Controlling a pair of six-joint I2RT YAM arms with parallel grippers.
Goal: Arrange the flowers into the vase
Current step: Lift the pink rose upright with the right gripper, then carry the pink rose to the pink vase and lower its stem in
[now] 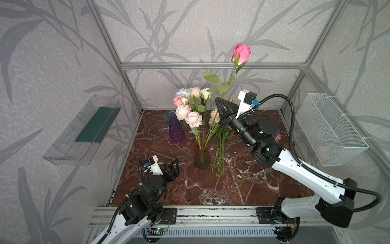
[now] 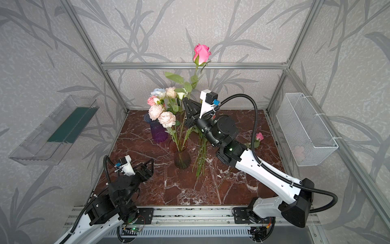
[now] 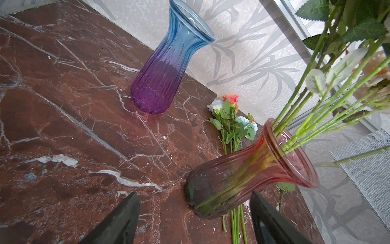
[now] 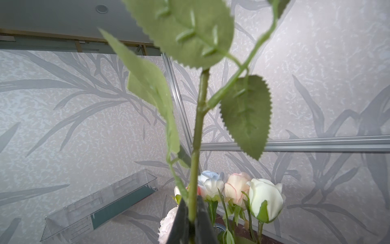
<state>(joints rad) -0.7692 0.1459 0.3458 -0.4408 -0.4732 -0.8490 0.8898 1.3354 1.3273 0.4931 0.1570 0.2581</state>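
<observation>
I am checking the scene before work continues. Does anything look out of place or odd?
Nothing looks spilled or broken. One small pink rose lies alone on the table, behind the right arm, apart from the loose flowers beside the red vase. The blue-purple vase stands upright but empty.

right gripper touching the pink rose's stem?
Touching. The right wrist view shows the right gripper shut on the rose stem, clamping it from both sides.

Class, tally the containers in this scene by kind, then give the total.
Glass vases: 2, the blue-and-purple vase and the red vase
Wire mesh basket: 1
Clear plastic bin: 1
Total: 4
</observation>
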